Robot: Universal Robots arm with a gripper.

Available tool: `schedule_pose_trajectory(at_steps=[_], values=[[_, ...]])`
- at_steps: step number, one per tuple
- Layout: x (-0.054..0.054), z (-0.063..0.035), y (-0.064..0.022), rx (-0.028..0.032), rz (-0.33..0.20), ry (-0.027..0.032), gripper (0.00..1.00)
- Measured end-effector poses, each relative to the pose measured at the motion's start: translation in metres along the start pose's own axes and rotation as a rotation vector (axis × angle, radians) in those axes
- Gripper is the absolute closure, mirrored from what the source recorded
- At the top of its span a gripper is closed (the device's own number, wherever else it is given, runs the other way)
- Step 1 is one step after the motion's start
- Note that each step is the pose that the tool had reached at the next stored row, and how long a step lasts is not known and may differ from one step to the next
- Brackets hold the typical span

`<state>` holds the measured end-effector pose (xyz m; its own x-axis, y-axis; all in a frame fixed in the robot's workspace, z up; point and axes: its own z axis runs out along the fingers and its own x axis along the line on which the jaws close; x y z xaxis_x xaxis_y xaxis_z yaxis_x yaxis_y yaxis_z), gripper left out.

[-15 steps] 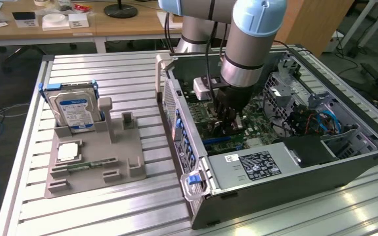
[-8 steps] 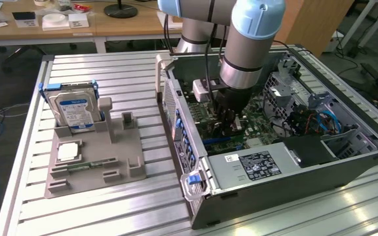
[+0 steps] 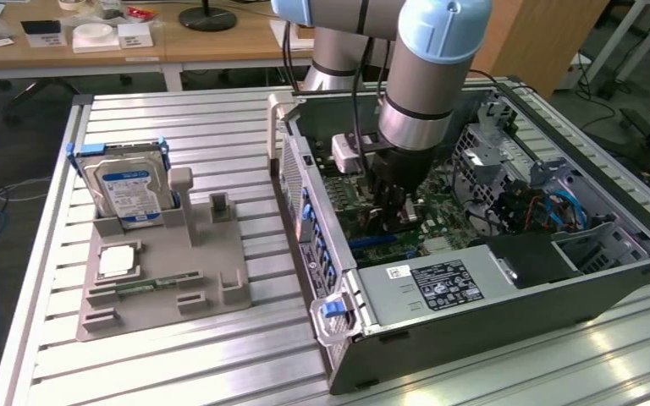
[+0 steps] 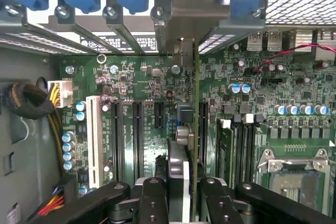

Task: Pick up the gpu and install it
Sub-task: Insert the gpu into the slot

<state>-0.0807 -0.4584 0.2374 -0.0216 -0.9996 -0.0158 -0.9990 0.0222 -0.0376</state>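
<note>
My gripper [image 3: 398,196] reaches down into the open computer case [image 3: 494,326], over the green motherboard [image 3: 361,222]. The gpu [image 4: 195,129] appears edge-on in the wrist view as a thin dark card standing upright across the motherboard [image 4: 142,77]. Its silvery bracket [image 4: 191,14] sits against the case's rear slot wall, between the blue latches. My gripper [image 4: 181,203] is shut on the card, with one black finger [image 4: 153,198] on each side. The card's lower edge lies along a long expansion slot; how deep it sits cannot be told.
A grey fixture [image 3: 156,288] on the slatted aluminium table [image 3: 234,127] holds a silver hard drive [image 3: 128,190] in a blue frame and a slim green memory stick [image 3: 156,283]. Cables, a drive cage and the power supply [image 3: 443,283] crowd the case's other half.
</note>
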Motion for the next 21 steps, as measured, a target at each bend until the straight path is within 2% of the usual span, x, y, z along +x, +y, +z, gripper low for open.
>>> schedule_pose_trajectory(at_steps=[21], values=[[0.000,0.0146,0.0016,0.0009,0.000,-0.0019,0.71]])
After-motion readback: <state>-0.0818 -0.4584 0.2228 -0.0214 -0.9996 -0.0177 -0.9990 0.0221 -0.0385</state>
